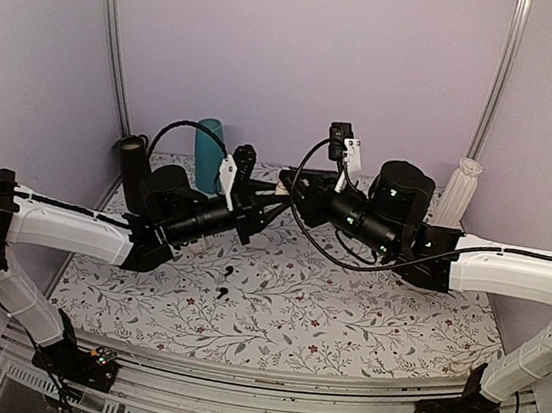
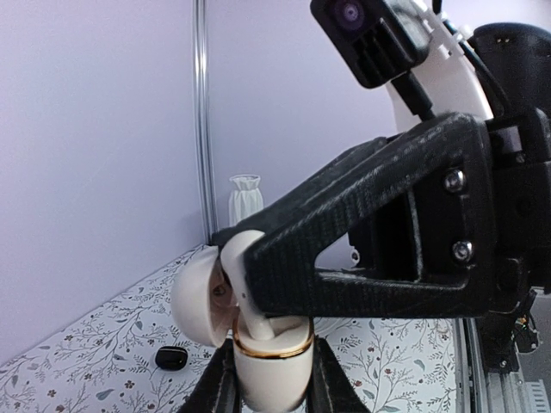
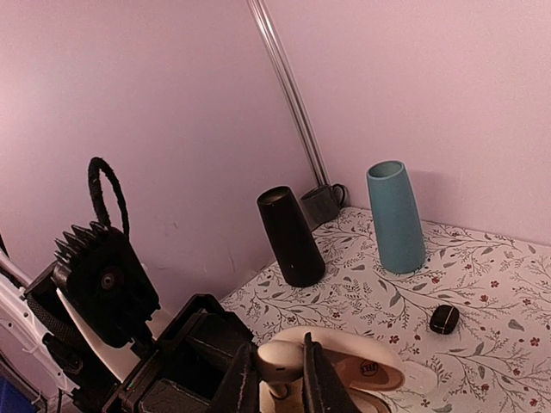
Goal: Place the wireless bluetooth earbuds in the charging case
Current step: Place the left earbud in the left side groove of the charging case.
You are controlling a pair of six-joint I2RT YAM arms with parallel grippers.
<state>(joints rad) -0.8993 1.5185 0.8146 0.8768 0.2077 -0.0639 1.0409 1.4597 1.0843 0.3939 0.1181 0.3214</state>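
The left gripper (image 2: 271, 394) grips the charging case (image 2: 200, 297), which is lifted above the table (image 2: 95, 361) with its lid open. The right gripper (image 3: 277, 383) pinches a white earbud (image 3: 275, 357) at the case's gold rim. There is free air around the case. The small mark on its lid is unreadable.
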